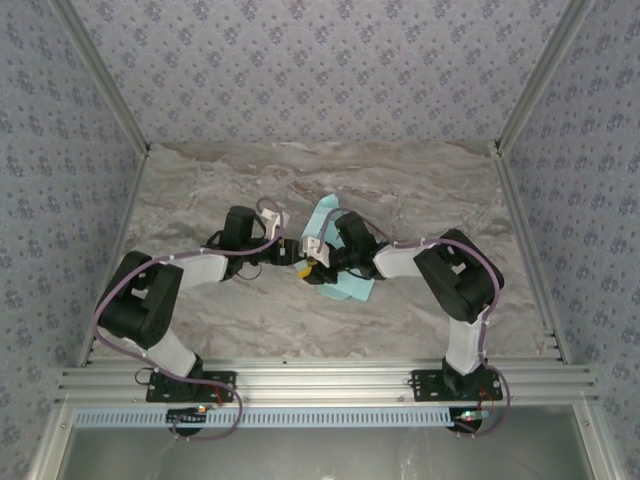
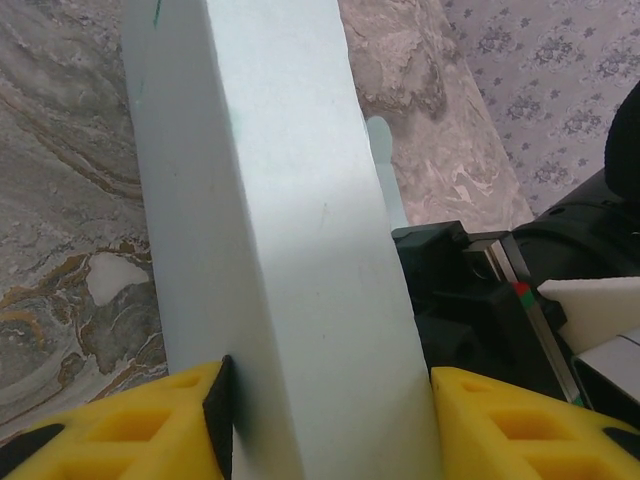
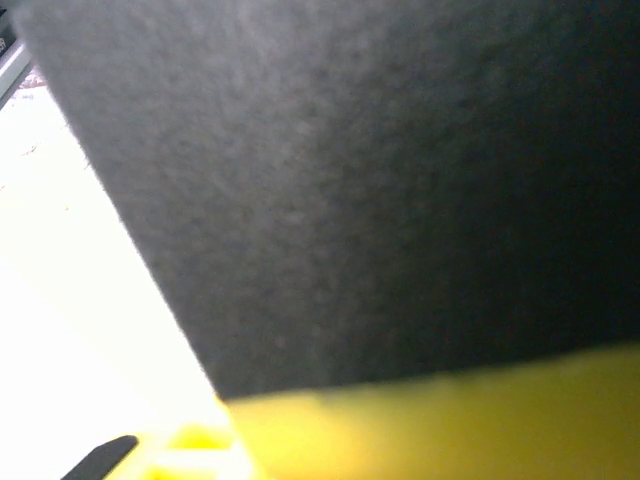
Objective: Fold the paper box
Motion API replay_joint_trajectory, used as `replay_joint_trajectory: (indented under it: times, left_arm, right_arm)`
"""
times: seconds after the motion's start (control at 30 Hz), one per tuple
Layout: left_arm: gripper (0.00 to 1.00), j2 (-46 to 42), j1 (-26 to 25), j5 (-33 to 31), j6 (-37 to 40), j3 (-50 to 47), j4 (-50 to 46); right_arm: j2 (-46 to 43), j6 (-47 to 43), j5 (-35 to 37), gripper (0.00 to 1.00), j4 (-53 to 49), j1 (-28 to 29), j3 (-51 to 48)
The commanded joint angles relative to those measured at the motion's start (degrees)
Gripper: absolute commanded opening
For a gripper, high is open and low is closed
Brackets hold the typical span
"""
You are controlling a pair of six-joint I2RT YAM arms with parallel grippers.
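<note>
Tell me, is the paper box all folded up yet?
Not yet. Done: the paper box has one crease, two faces meeting along a ridge. In hand: the left end effector grips it, a finger on each side. Left: from above, flat flaps lie spread on the table, so the sides and ends probably need folding shut.
</note>
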Motion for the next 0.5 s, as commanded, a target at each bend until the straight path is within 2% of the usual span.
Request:
replay_joint_trajectory:
  times: [0.0, 0.17, 0.3, 0.33, 0.4, 0.47]
  left_arm:
    - [0.51, 0.9, -1.5, 3.1, 1.3, 1.2, 0.4]
    - [0.54, 2.9, -1.5, 6.5, -1.6, 1.5, 3.2]
    - [0.55, 4.0, -1.1, 6.5, -4.2, 0.2, 8.3]
    - [0.55, 4.3, -1.0, 6.3, -4.2, 0.6, 7.9]
    - [0.54, 4.4, -0.8, 5.0, -4.6, 0.8, 7.2]
    - [0.54, 4.2, -0.8, 3.6, -4.6, 0.7, 7.4]
  right_arm:
    - [0.8, -2.4, -1.4, 0.21, -7.0, 1.7, 1.7]
    - [2.1, -0.9, -1.1, 0.16, -5.3, 1.7, 2.2]
    - [2.5, -0.5, -1.5, 0.12, -5.5, 1.2, 2.6]
    - [2.2, -0.1, -0.7, 0.15, -4.7, 1.1, 2.1]
    - [1.4, 3.0, 2.4, 0.31, -1.5, 0.8, 0.6]
    - [-0.9, 5.3, 4.6, 0.37, 1.1, 0.4, -1.3]
